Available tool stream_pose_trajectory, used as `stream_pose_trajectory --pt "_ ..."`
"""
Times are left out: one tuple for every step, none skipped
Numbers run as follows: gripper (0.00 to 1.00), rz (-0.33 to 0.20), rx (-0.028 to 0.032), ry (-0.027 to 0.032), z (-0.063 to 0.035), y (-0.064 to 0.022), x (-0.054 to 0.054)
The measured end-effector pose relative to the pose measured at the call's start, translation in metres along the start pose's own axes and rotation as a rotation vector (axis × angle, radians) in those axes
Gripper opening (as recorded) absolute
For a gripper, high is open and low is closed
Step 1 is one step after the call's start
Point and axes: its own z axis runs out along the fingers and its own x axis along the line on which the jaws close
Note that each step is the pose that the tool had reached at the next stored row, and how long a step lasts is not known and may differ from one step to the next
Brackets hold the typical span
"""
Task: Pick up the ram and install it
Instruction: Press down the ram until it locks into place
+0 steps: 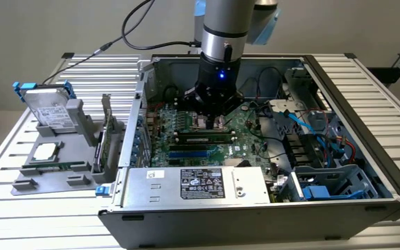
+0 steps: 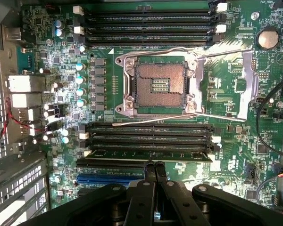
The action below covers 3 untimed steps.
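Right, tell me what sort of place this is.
Probably a robotics lab bench set up for PC assembly. An open computer case lies on an aluminium-profile table, a grey fixture beside it holds spare parts, and the claw hangs over the motherboard.

We see even, soft room light in the exterior view; the case interior [image 1: 255, 114] sits darker, with a blue LED glowing on the arm [image 1: 221, 76]. In the wrist view the motherboard [image 2: 226, 84] is brightly lit, glare on the socket frame [image 2: 160, 85], gripper [image 2: 154, 165] dark and soft-focus.
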Motion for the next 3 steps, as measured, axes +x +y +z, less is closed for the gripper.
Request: stream_pose_trajectory --pt "0.1 0.0 0.0001 0.0001 0.0 0.0 0.0" --pt "0.1 0.0 0.0 0.0 0.0 0.0 0.0" --pt "0.1 0.0 0.0001 0.0001 0.0 0.0 0.0"
